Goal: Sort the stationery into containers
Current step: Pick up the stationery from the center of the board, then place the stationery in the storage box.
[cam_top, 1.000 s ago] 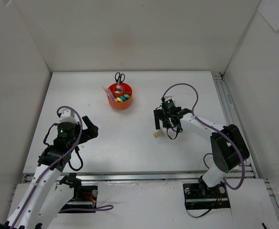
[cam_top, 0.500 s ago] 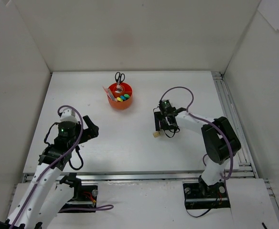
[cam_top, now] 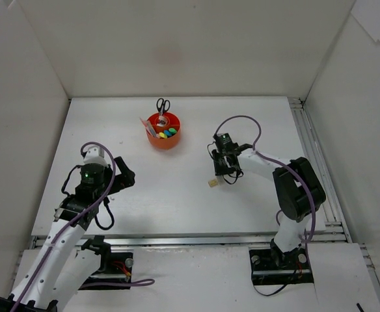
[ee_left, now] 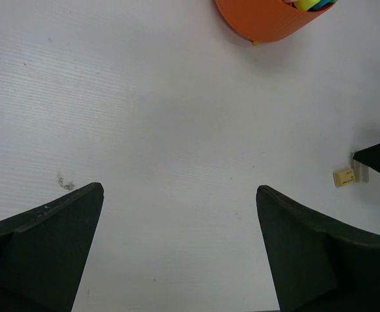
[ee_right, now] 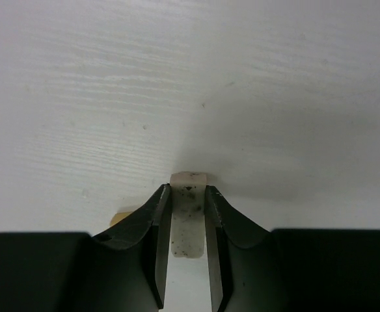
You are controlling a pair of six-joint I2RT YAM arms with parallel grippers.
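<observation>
A small white eraser (ee_right: 189, 218), speckled with dirt, lies on the table between the fingers of my right gripper (ee_right: 189, 192), which is shut on it. A beige eraser (cam_top: 212, 184) lies just beside it; in the right wrist view only a corner of this beige eraser (ee_right: 117, 217) peeks past the finger. The orange round container (cam_top: 164, 131) stands at the back centre with highlighters and black-handled scissors (cam_top: 162, 105) in it. My left gripper (ee_left: 179, 189) hovers open over bare table at the near left, holding nothing.
White walls enclose the table on three sides. The right arm's purple cable loops above its wrist (cam_top: 242, 120). In the left wrist view the orange container (ee_left: 268, 19) is at the top and the beige eraser (ee_left: 343, 177) at the right.
My right gripper has come down beside the beige eraser and closed from wide open onto the white eraser. The left arm has barely moved.
</observation>
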